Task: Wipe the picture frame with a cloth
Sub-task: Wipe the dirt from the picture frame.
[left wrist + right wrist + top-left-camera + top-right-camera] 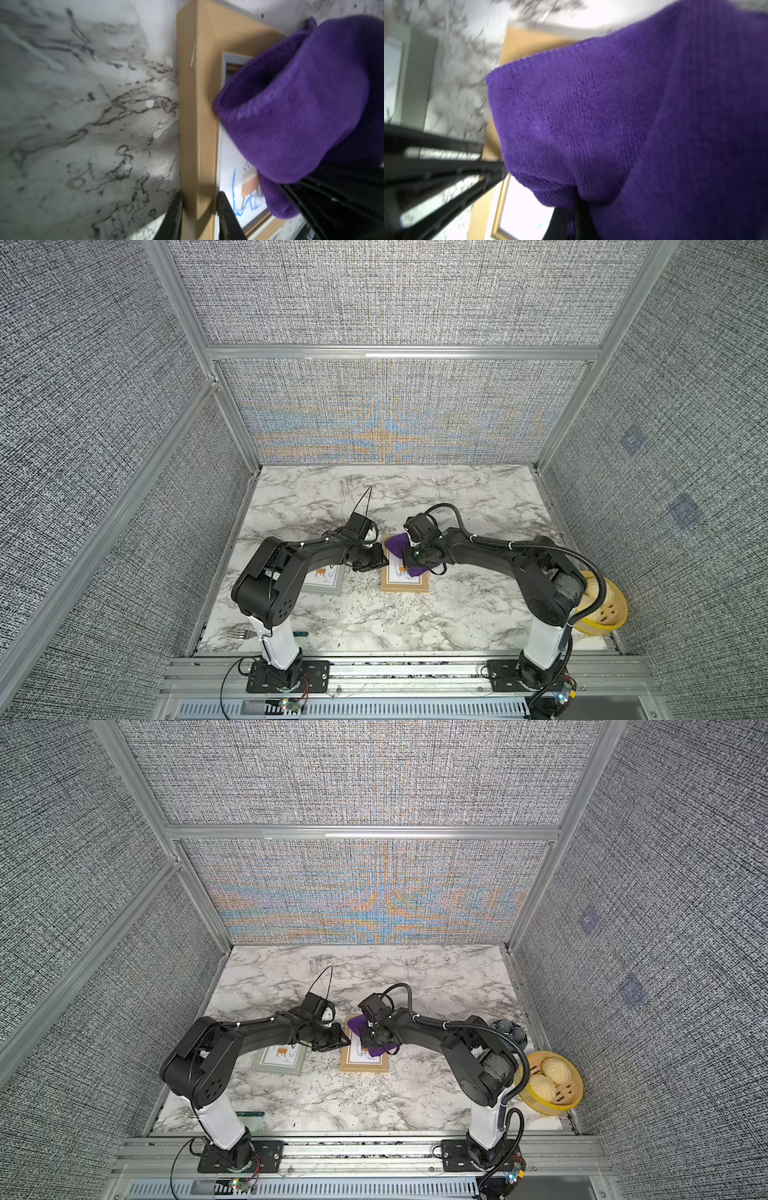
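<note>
A tan wooden picture frame (405, 587) (365, 1065) lies flat on the marble table, mid-front. My left gripper (384, 562) (198, 195) is shut on its left border (197, 83), one finger outside the edge and one on the glass side. The deep purple cloth (395, 546) (356, 1024) (291, 104) (591, 114) hangs bunched from my right gripper (409, 560) (571, 218), which is shut on it and holds it over the frame's upper half. The cloth hides most of the right fingers. A chair drawing (249, 182) shows under the glass.
A second, grey-green picture frame (326, 578) (278, 1058) lies under the left forearm. A yellow steamer basket (548, 1108) with buns sits at the right front edge. A fork (241, 631) and a teal strip (249, 1113) lie near the left base.
</note>
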Robot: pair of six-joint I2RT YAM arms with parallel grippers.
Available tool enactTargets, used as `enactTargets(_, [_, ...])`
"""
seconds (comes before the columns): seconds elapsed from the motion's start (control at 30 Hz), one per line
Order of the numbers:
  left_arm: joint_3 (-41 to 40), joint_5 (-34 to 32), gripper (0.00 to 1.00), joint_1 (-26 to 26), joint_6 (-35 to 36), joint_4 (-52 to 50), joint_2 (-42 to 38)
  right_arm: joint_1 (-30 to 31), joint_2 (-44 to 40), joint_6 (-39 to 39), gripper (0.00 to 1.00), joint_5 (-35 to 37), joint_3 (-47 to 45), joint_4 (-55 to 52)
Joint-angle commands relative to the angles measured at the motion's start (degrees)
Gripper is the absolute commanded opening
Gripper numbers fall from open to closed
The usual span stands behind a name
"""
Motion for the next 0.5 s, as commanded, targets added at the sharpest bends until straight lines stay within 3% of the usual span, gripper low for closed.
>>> enactTargets(0.0, [-1.40, -9.18, 0.13, -0.10, -0.82, -17.12, 2.34, -1.17, 1.11, -1.99, 0.00, -2.94, 1.48, -6.41])
enactTargets(0.23, [-0.79, -9.24, 0.13, -0.09, -0.18, -17.41, 2.18, -5.32, 7.58, -2.72, 0.00, 1.55, 12.68, -7.08])
enactTargets(0.47, [-0.70, -8.94, 0.13, -0.16, -0.01, -17.50, 1.55, -6.05, -4.26, -4.76, 0.00, 2.75, 11.23, -8.72])
